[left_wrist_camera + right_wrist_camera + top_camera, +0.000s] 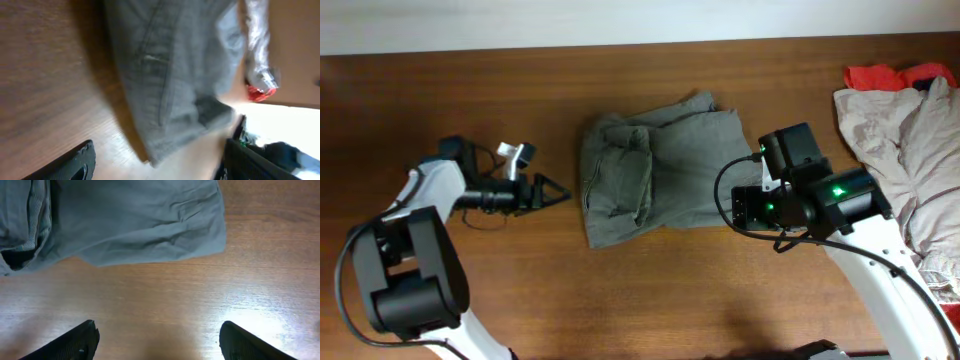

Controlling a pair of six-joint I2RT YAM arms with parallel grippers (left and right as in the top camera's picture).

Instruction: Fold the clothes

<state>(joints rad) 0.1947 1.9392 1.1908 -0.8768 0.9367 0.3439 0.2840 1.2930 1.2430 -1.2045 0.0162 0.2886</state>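
The shorts point(655, 170) are laid folded at the middle of the table point(650, 290). The left gripper point(560, 191) is seen off their left edge, the right gripper point(158, 330) off their right edge, both spread wide and empty.

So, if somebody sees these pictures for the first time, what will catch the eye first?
The grey-olive shorts, lying partly folded in the middle of the brown wooden table. Next, the pale beige garment heaped at the right edge, a red cloth beyond it. The left claw and the right claw stand open on either side of the shorts, empty.
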